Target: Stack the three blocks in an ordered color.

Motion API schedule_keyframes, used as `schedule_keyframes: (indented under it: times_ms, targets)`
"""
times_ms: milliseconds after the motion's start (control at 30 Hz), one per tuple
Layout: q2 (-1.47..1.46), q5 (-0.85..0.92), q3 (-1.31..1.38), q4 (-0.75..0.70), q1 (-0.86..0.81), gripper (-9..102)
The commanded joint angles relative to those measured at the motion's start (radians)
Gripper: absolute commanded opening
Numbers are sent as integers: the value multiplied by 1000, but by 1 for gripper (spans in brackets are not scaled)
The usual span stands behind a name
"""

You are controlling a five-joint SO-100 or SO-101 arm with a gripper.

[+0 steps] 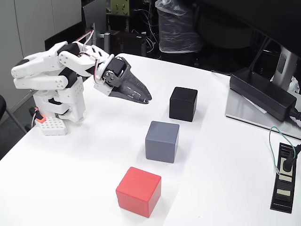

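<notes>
In the fixed view the white arm sits folded at the left of the white table; its gripper points right and slightly down, above the tabletop, with the jaws closed together and nothing held between them; the three blocks lie apart in a slanted row to the right of the jaws; the black block is nearest the tips, just to their right; the grey block sits below it, towards the camera; the red block lies nearest the camera, well apart from the jaws; none of the blocks touch.
</notes>
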State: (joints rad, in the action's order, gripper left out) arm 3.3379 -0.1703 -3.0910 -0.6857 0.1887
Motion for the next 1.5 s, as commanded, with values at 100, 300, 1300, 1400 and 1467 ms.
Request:
schedule_keyframes:
  times_ms: [100, 300, 1300, 1400, 1467]
  targets:
    - [-2, 3, 5, -5, 0, 3]
    - [-2, 5, 6, -5, 0, 7]
    - [-193, 360, 739, -499, -14, 34]
    - [-383, 356, 821, -511, -14, 34]
    - [-514, 354, 876, -520, -14, 34]
